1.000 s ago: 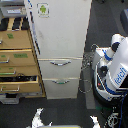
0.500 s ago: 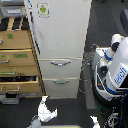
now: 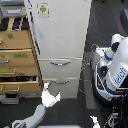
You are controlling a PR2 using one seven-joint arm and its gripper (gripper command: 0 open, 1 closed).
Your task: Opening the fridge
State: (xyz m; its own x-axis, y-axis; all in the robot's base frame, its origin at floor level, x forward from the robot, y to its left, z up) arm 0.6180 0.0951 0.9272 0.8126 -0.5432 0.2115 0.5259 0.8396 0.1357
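The tall white fridge (image 3: 60, 35) fills the middle of the exterior view. Its large upper door carries a green-logo sticker (image 3: 43, 9) and looks closed. Below it are two drawers with curved silver handles, an upper one (image 3: 60, 62) and a lower one (image 3: 60, 81). My gripper (image 3: 51, 92) reaches up from the bottom edge on a grey forearm (image 3: 31, 118). It sits in front of the lower drawer's left corner. Its two white fingers look spread, with nothing between them.
A tan wooden drawer cabinet (image 3: 17, 55) stands against the fridge on the exterior view's left, with a lower drawer (image 3: 20, 87) pulled out. A white and blue robot body (image 3: 117, 70) with dangling cables (image 3: 90, 70) stands at the exterior view's right. The floor is dark.
My arm has risen from the bottom edge of the view, bringing the gripper up and rightward to the fridge's lower drawer. The fridge and cabinet have not moved.
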